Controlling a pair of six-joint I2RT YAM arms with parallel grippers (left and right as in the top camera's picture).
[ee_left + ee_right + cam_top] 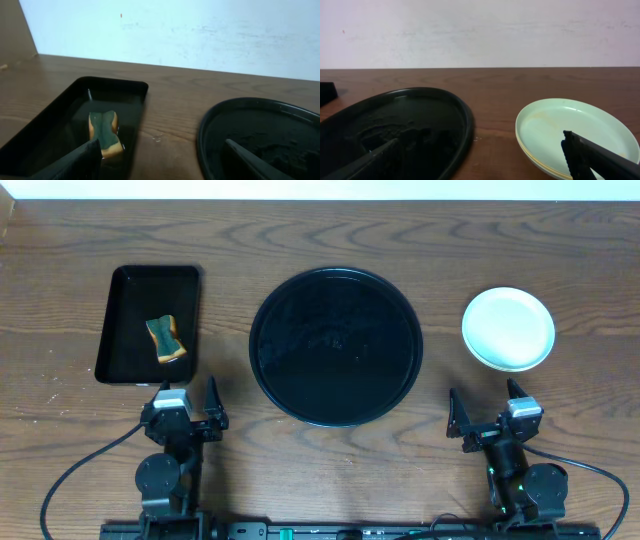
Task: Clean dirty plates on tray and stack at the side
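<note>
The plates (pixel 508 329) sit stacked on the tabletop, right of the tray (pixel 335 346), which lies bare, so we judge the job finished. Our left hand (pixel 188 394) and right hand (pixel 483 404) gape empty at the near edge; best we disturb nothing

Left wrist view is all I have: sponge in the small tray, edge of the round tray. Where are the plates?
Observer: The plates are stacked to the right of the round tray, and none are on it.
Operator: What's in the stack?
Observer: In the right wrist view the top plate is pale green, with a yellow edge showing under it. I cannot confirm the full count.
Operator: Right gripper holding anything?
Observer: No. The right gripper is open and empty, on the near side of the plates and not touching them.
</note>
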